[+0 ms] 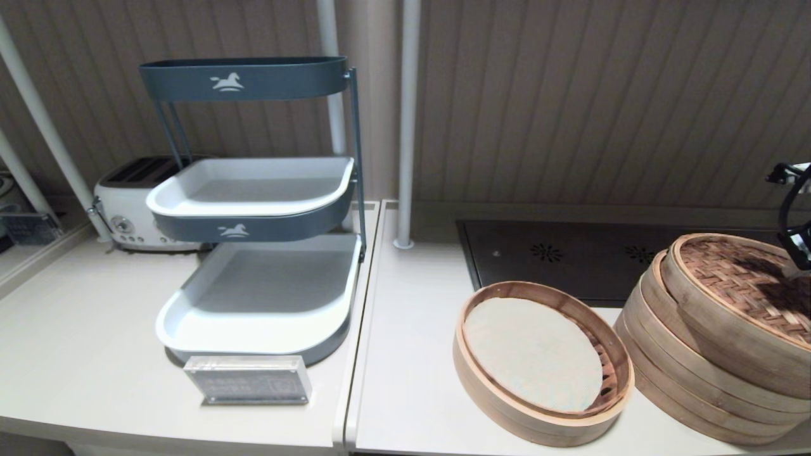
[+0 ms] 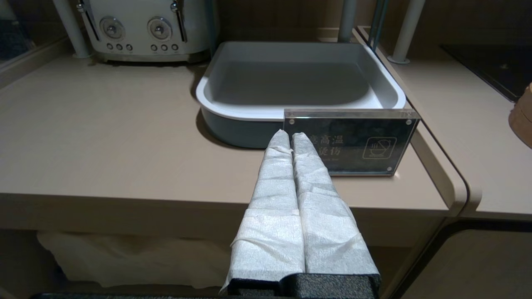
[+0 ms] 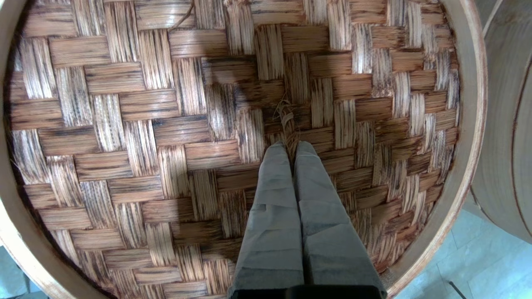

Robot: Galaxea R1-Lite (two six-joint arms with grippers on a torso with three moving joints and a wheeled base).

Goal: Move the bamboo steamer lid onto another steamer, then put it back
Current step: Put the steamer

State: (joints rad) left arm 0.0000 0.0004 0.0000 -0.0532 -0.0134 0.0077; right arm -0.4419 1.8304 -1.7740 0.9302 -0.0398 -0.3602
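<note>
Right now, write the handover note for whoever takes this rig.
Right gripper: shut on the loop at the centre of the lid.
Left gripper: shut, idle before the counter near the sign.
Lid sits tilted on the tall steamer; low basket is uncovered.
Done: lid off the basket.
Left: seat it on the tall steamer if needed, then return it to the basket.

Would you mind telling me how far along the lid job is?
Done: the low basket stands uncovered. In hand: the right end effector, shut at the loop, holds the lid tilted on the tall steamer. Left: returning it. The left end effector is parked.
</note>
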